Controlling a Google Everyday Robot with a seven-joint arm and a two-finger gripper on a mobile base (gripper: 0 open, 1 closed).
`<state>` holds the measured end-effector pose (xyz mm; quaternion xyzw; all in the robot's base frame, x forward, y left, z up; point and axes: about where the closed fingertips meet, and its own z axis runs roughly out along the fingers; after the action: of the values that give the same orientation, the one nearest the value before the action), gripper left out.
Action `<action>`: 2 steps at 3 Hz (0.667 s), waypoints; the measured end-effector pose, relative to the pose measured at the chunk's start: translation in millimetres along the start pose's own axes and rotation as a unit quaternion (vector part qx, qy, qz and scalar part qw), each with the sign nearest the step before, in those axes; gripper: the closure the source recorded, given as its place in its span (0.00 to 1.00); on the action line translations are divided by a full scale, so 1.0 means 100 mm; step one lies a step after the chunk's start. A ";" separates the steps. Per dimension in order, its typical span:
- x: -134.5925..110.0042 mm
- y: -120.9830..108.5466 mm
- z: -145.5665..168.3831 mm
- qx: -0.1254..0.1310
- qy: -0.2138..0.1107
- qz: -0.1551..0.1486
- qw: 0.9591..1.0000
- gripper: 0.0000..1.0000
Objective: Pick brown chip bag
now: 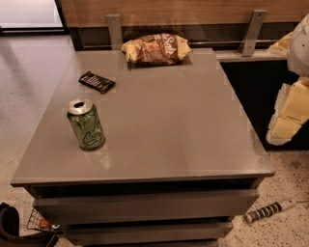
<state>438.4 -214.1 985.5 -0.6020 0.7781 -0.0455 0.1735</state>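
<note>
- Speckled pale floor (19, 96) surrounds a low grey table (169, 125). Behind it runs a wood-panelled wall (169, 9), with two metal brackets (114, 30) standing at the table's far edge.
- At the right edge of the camera view, the gripper (289, 113) shows only as pale yellow and white blocky shapes, cut off by the frame. It is spread wide open. It hangs off the table's right side, in front of a dark cabinet (256, 96).
- In the lower left corner, a dark rounded object and a bit of wire mesh (36, 221) are cut off and hard to identify.
- On the floor at the lower right lies a slim black-and-white striped object (268, 211) with a pale end. What it is stays unclear.
- A green can (86, 124) stands upright on the left front part of the table. Its top is opened, but its inside cannot be seen.
- Under the tabletop sit two stacked drawer-like tiers (145, 205), both closed, so their insides are hidden.
- A small flat black wrapped bar (97, 81) lies behind the can toward the left far side, apart from it.
- The brown chip bag (155, 48) lies on its side at the middle of the table's far edge, between the two brackets. It is puffed, with a dark brown middle, white lettering and pale yellow ends.
- The bag is well apart from the gripper, which is off to the bag's right and nearer the camera, with bare tabletop between them.
</note>
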 end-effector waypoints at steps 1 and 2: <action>0.00 0.00 0.00 0.000 0.000 0.000 1.000 0.00; 0.00 -0.20 0.01 0.016 -0.008 -0.005 1.000 0.00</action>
<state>456.7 -219.5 989.9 -0.6032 0.7729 -0.0541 0.1894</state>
